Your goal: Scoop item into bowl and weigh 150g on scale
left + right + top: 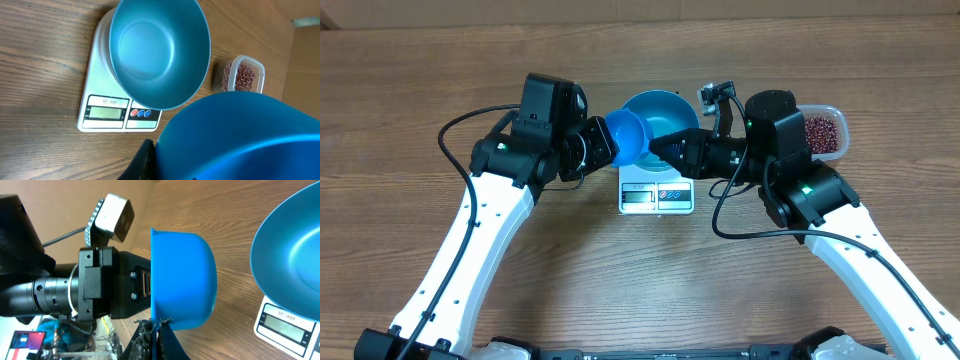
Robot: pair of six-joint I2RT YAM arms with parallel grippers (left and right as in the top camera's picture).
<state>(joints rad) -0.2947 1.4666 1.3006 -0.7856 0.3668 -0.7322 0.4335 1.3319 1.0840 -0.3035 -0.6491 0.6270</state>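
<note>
My left claw [603, 147] grasps scoop [626, 136] | my right claw [661, 150] pinches its rim | bowl [662, 94] empty on scale [656, 197] | beans [820, 133] in tub [833, 109], none scooped or weighed

I read the scale [657, 197] as a small white square unit lying flat near the centre of the overhead view, its display strip and blue-marked label along the 6 o'clock edge. The label reads SF-400; the display digits are not legible.

The bowl [665, 115] is large, round and bright blue, mouth up, resting on the scale platform and overhanging it toward 12 o'clock. Its inner surface shows smooth blue.

The beans [820, 134] are small and dark red-brown, lying as a loose heap in a clear tub [822, 108] at 3 o'clock from the bowl, apart from it.
</note>
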